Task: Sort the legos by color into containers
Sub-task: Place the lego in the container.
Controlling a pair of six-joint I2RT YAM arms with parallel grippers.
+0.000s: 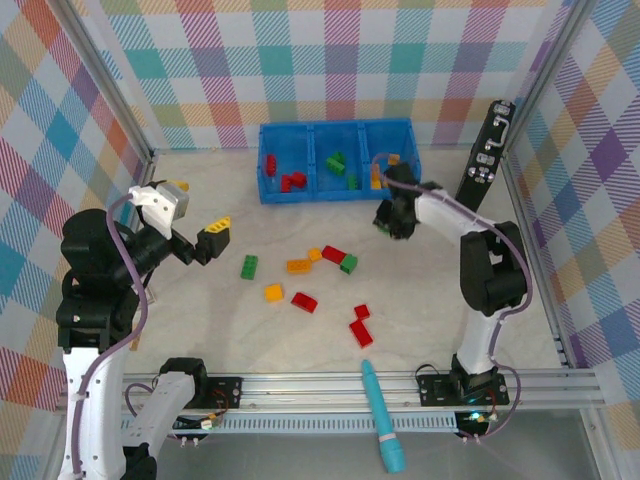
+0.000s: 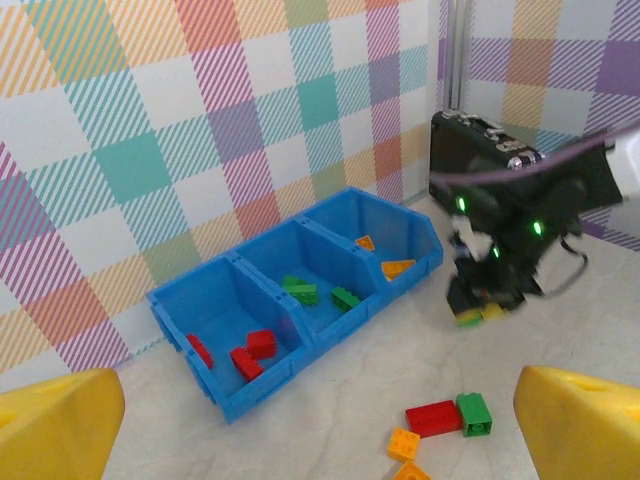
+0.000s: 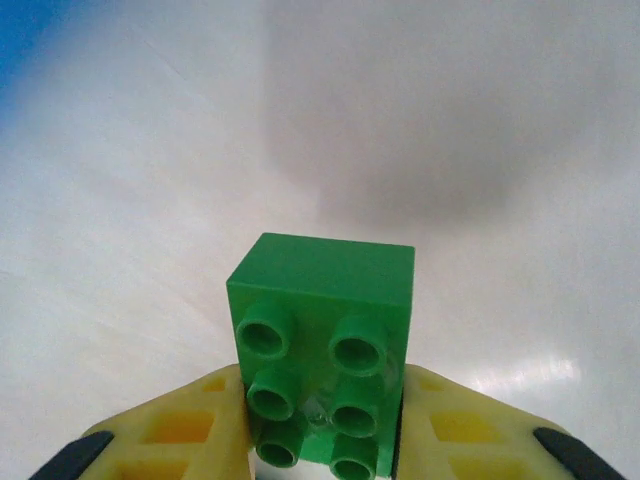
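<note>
A tabletop seen from above, with patterned check walls around it. At the far side sits a blue bin (image 1: 335, 197) split into 3 compartments: red bricks in the left one, green in the middle compartment (image 1: 325, 182), orange in the right.

The right gripper (image 1: 392, 224) is low over the table, just in front of the bin's right compartment. Its wrist camera shows the yellow fingers (image 3: 195, 425) pressed against both sides of a green brick (image 3: 320, 345), studs facing the camera — a closed, firm-looking hold. The brick has left the table.

The left gripper (image 1: 210, 243) hangs above the left side of the table, jaws spread wide, holding nothing.

About 9 loose bricks (image 1: 304, 301) lie scattered mid-table in red, green and orange. A teal pen-like tool (image 1: 383, 415) rests at the near edge, and a black device (image 1: 487, 150) stands at the far right.

The step in hand looks like carrying this green brick to the middle compartment. To do it well: raise it straight up until it sits above the bin's front wall, then move it left and away from the arm's base until it is over the green pile. Let go low — a high drop could bounce it into the orange or red section.
</note>
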